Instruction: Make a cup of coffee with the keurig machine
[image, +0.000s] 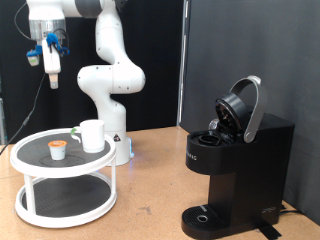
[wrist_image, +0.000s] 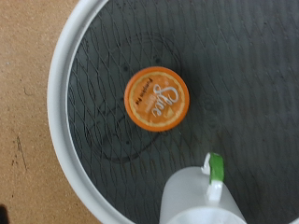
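Note:
The cup (image: 92, 135), a white mug, stands on the top tier of a round white stand, and in the wrist view the cup (wrist_image: 196, 201) shows a green tag by its handle. Beside it sits a small pod (image: 59, 148) whose orange top (wrist_image: 156, 98) faces up. The keurig machine (image: 235, 170) stands at the exterior view's right with its lid (image: 243, 105) raised. My gripper (image: 50, 84) hangs high above the stand, pointing down over the pod, with nothing between its fingers. No fingers show in the wrist view.
The two-tier white stand (image: 30, 165) has a dark mesh top and a raised rim (wrist_image: 61, 93). It rests on a brown table (image: 150, 200) in front of the arm's white base (image: 122, 150). Black curtains hang behind.

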